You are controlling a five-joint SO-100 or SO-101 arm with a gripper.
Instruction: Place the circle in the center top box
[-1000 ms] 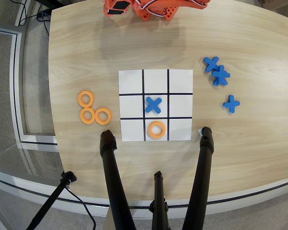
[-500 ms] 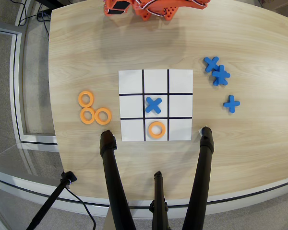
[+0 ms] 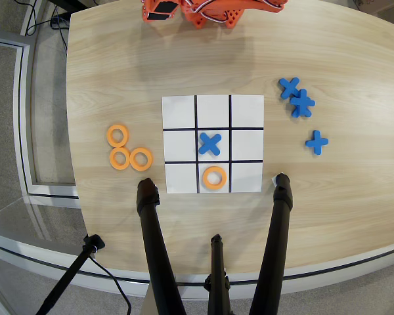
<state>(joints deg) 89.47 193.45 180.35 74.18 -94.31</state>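
Lying flat inside the center bottom box [image 3: 214,178], the circle [image 3: 214,167] sits in the middle cell of the grid row farthest from the robot, at the bottom of the grid in the overhead view. It sits within the black lines and touches none of them, so the placing looks done. Being round, it has no long axis, so no approach angle is favoured.

Just above it, the middle cell holds a blue cross [image 3: 210,144], close to the circle but apart from it. The other seven cells of the paper grid [image 3: 180,112] are bare.

The arm [image 3: 210,12] is drawn in at the top edge of the view, well apart from the circle, with the whole grid between them. Any reach back to that cell would pass over the blue cross. The gripper is cut off by the frame and I cannot tell whether its fingers are wide or narrow, though nothing shows held in them.

Left of the grid lie three spare rings [image 3: 120,158], bunched and touching. Right of it lie three spare crosses [image 3: 303,104], two of them overlapping. Black tripod legs [image 3: 152,249] stand on the table's [image 3: 341,190] near edge just below the grid, crowding the far side of the target cell. The wood between arm and grid is open.
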